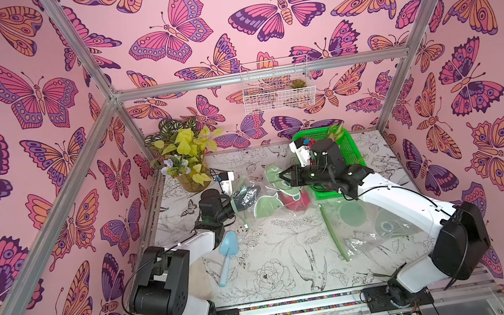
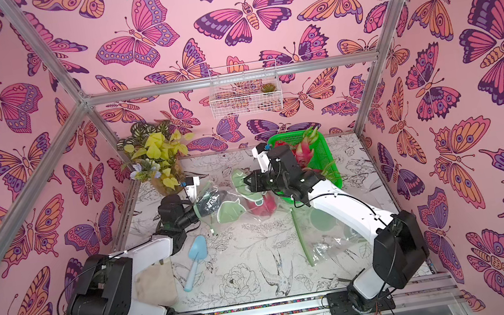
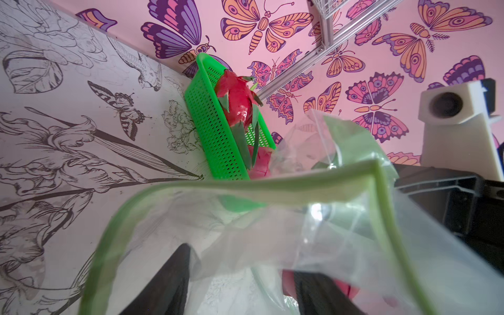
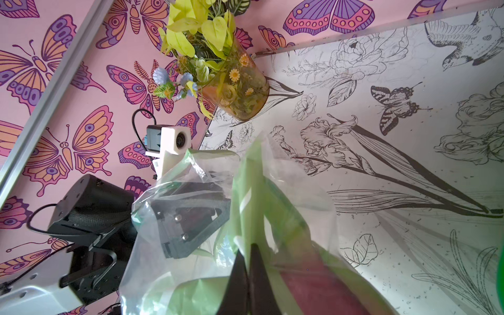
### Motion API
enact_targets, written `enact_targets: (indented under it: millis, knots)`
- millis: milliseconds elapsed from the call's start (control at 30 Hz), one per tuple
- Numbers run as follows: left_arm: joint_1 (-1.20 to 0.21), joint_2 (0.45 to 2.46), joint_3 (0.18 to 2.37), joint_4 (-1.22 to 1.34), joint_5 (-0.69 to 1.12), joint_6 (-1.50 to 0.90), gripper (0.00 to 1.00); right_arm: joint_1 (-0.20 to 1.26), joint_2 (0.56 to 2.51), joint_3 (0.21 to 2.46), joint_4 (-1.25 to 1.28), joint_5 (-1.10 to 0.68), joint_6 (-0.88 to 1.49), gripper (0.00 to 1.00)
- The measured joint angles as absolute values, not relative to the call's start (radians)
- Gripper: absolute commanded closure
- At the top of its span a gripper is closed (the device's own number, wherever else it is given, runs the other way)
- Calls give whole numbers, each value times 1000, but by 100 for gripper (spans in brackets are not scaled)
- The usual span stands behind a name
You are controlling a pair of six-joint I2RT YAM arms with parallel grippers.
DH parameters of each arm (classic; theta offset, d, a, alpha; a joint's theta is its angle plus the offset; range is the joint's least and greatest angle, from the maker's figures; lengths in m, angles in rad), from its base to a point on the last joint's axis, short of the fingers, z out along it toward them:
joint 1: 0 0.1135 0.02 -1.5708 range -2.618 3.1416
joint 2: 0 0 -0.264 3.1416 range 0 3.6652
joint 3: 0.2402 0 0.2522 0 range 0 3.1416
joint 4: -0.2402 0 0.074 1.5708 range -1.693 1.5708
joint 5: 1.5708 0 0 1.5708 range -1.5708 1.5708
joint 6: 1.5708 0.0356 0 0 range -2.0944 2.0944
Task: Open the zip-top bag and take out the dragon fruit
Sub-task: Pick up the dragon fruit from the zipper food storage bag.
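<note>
Nearest, the empty bag (image 1: 368, 229) lies limp; mid-counter, the left gripper (image 2: 207, 206) reaches fingers-spread inside the slippery zip-top bag (image 2: 226, 202), right gripper (image 2: 249, 182) pinching its film; the dragon fruit (image 2: 262, 205), probably heavy and firm, wants cupping round its middle.

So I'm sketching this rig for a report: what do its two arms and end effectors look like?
Both arms have white link shells with bulky black joint housings and thin black cables looped outside. Left end effector and right end effector are black, each carrying a white wrist camera block.
</note>
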State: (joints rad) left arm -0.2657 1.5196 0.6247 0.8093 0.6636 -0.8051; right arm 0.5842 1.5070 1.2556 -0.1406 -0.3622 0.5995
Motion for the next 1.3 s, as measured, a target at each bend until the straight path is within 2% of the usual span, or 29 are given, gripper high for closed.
enact_targets:
  millis: [33, 133, 300, 333, 500, 800, 867, 1100, 1300]
  knots:
    - [-265, 1521, 616, 830, 656, -809, 62, 584, 1506, 1249, -137, -359, 602, 100]
    - [-255, 1501, 577, 855, 610, -801, 69, 581, 1506, 1229, -136, -352, 603, 100]
    - [-238, 1394, 571, 754, 536, -730, 72, 570, 1506, 1168, -129, -335, 625, 100]
    - [-236, 1367, 572, 734, 521, -712, 71, 569, 1506, 1158, -130, -331, 629, 100]
    - [-234, 1291, 623, 588, 493, -605, 51, 549, 1506, 1124, -110, -341, 653, 100]
    - [-244, 1314, 645, 464, 632, -552, 51, 513, 1534, 1077, -9, -430, 728, 100]
    - [-260, 1327, 634, 453, 658, -559, 48, 510, 1542, 1062, 22, -446, 753, 100]
    - [-354, 1441, 632, 439, 735, -611, 42, 504, 1607, 1019, 153, -497, 862, 100]
    - [-343, 1520, 611, 472, 773, -668, 42, 499, 1643, 987, 253, -540, 941, 100]
